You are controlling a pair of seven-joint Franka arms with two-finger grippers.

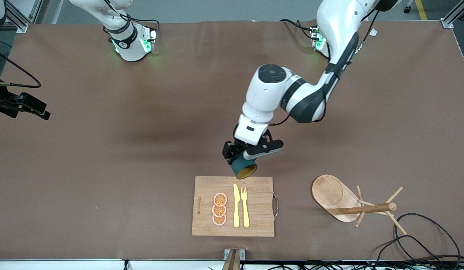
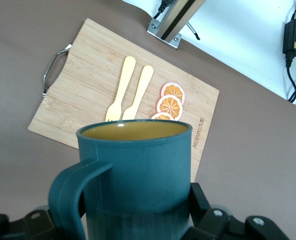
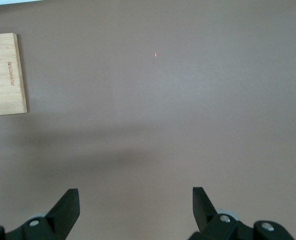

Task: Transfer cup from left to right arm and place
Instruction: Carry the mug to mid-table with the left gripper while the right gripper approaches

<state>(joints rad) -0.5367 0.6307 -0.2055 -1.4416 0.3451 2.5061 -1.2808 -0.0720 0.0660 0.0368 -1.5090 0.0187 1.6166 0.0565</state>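
Observation:
The dark teal cup (image 1: 244, 168) hangs tipped on its side in the air, its mustard-brown mouth toward the front camera. My left gripper (image 1: 241, 158) is shut on its body, just over the edge of the wooden board (image 1: 258, 225) that lies toward the robots. In the left wrist view the cup (image 2: 138, 165) fills the foreground with its loop handle showing, clamped between the black fingers (image 2: 197, 197) of the left gripper (image 2: 133, 217). My right gripper (image 1: 39, 110) waits open over bare table at the right arm's end, and the right wrist view shows nothing between the fingers of the right gripper (image 3: 134, 197).
On the board lie a yellow knife (image 1: 236, 206), a fork (image 1: 245, 206) and three orange slices (image 1: 219, 209). A wooden mug tree (image 1: 340, 200) lies toward the left arm's end, with black cables (image 1: 423, 240) nearer the front camera. A metal bracket (image 1: 234, 257) sits at the table edge.

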